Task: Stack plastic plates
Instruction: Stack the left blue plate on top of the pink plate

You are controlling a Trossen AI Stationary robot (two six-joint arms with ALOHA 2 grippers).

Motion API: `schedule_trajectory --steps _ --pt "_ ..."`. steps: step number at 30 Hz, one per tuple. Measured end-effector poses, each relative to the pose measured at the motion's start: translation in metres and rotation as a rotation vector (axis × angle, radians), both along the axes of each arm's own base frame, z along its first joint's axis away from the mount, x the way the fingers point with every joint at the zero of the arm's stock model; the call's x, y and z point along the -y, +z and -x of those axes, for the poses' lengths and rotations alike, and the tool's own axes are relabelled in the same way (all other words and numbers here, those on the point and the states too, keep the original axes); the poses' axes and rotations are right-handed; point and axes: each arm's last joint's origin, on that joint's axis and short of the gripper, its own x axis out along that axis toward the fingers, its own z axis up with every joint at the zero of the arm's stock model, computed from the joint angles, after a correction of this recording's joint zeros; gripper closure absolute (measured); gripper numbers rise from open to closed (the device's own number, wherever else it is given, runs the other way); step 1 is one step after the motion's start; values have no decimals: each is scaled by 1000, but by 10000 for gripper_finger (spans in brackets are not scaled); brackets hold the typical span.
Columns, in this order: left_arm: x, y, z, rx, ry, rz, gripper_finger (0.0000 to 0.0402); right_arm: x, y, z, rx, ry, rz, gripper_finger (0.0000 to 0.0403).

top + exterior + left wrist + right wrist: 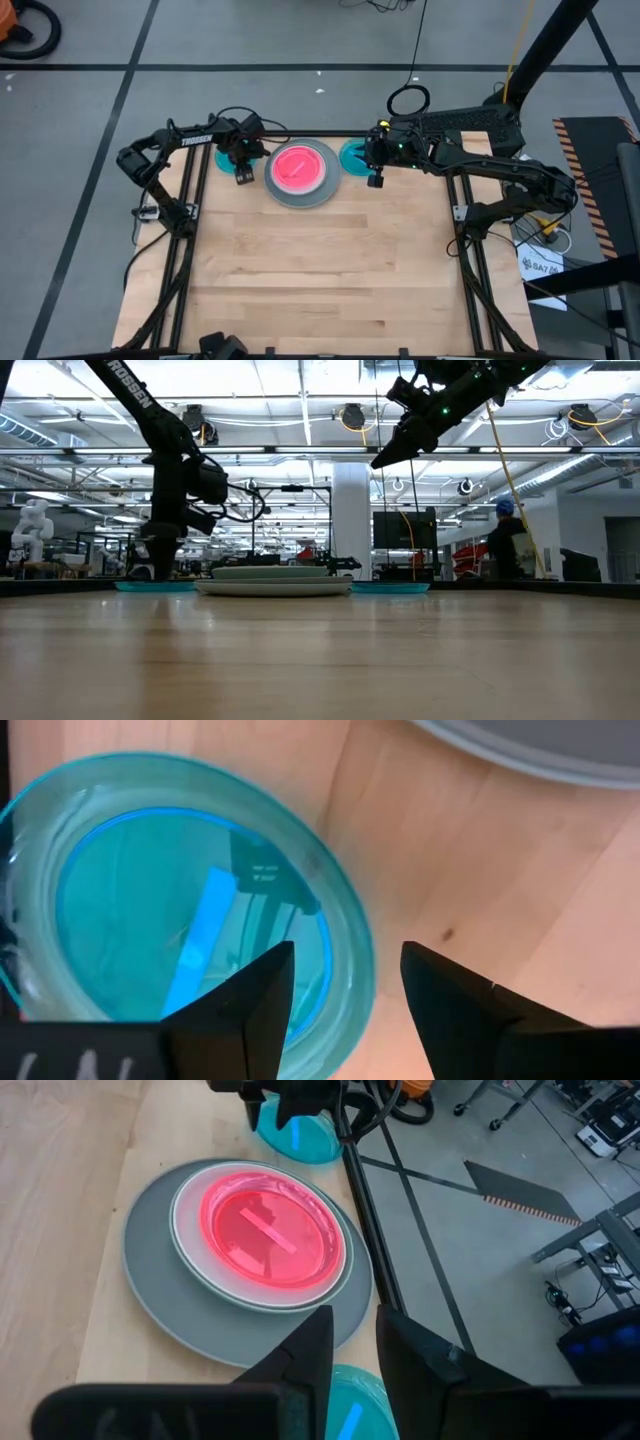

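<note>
Left gripper (pixel 345 995) open, low, straddling teal plate (pixel 190 910) rim; stack (pixel 302 172) just beside. Risk: thin rim slips, plate skids. Right gripper (pixel 352 1350) open, raised above second teal plate (pixel 350 1405).

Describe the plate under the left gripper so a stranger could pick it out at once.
Find the grey plate carrying the stack, at the table's far edge. The teal plate lies flat beside it on the left arm's side, under the open left gripper. Its twin lies opposite, under the right gripper.

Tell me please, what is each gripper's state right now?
Left gripper: open, empty, low over the left teal plate.
Right gripper: open, empty, above the right teal plate.
</note>
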Motion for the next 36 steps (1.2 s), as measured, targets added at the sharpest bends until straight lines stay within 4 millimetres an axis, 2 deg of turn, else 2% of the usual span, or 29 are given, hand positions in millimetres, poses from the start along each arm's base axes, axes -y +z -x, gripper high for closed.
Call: schedule_trajectory --steps 10,18,27,36 --pt "2 -1 -2 29 -21 26 208 0 0 0 3 -3 -5 330" --pt "7 -15 3 3 3 2 208 0 0 0 3 -4 -6 330" --pt "1 -15 1 1 39 -93 208 0 0 0 4 -4 -6 330" --pt "1 -15 0 30 60 -78 209 0 0 0 3 -4 -6 330"
